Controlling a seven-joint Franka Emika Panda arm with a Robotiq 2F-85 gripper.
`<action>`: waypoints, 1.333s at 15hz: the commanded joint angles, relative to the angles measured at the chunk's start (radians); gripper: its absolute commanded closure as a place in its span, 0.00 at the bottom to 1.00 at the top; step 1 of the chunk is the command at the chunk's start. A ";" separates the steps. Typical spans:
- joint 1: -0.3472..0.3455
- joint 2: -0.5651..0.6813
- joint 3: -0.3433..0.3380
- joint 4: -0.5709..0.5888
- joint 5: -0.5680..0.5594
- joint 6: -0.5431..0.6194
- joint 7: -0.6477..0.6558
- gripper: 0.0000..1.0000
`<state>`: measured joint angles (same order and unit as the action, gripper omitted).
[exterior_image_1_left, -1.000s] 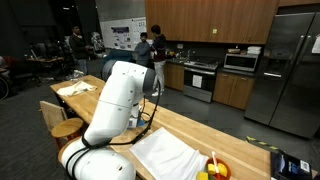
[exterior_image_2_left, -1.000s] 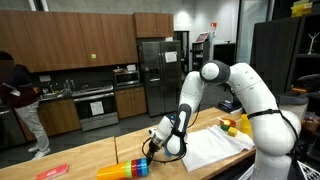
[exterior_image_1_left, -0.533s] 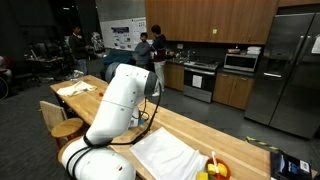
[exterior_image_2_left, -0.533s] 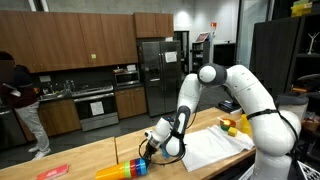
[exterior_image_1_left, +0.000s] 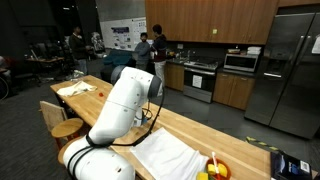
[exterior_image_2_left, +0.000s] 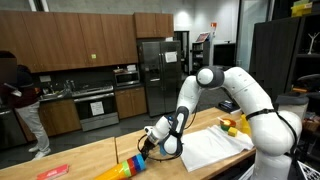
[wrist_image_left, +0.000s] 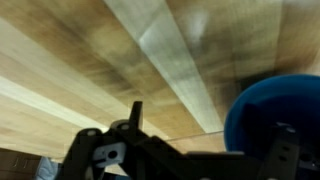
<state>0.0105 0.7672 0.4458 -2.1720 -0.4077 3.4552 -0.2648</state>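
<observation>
A shared kitchen: dark wood cabinets (exterior_image_2_left: 95, 40), a steel refrigerator (exterior_image_2_left: 158, 75), a person (exterior_image_2_left: 20, 100) at the far side, and a long butcher-block counter (exterior_image_2_left: 85, 155) under the arm.

The gripper (wrist_image_left: 212, 122) hangs low over the wood with its jaws spread wide. In the wrist view one finger stands over bare planks and the other overlaps the rim of a blue cup (wrist_image_left: 272, 105), so the cup sits off-centre, hard against one side of the opening. In an exterior view the gripper (exterior_image_2_left: 149, 145) is at the raised, blue end of a stack of cups (exterior_image_2_left: 120, 168) that lies on its side, yellow and orange towards its far end, near the counter's front edge. Whether a finger is touching the cup I cannot tell.

A white cloth (exterior_image_2_left: 215, 148) lies just beyond, with yellow items (exterior_image_2_left: 232, 125) past it.

The risk I see is the offset. A finger landing on the rim could shove the cup sideways. The stack, being on its side, could then roll, come apart, or go over the nearby edge.
</observation>
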 joint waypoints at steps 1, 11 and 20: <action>-0.122 0.046 0.081 0.085 -0.076 0.007 0.032 0.00; -0.345 0.081 0.201 0.077 -0.181 -0.015 0.041 0.00; -0.551 0.000 0.435 -0.001 -0.056 -0.411 -0.001 0.00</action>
<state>-0.5056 0.8656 0.8412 -2.1346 -0.5789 3.1531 -0.2331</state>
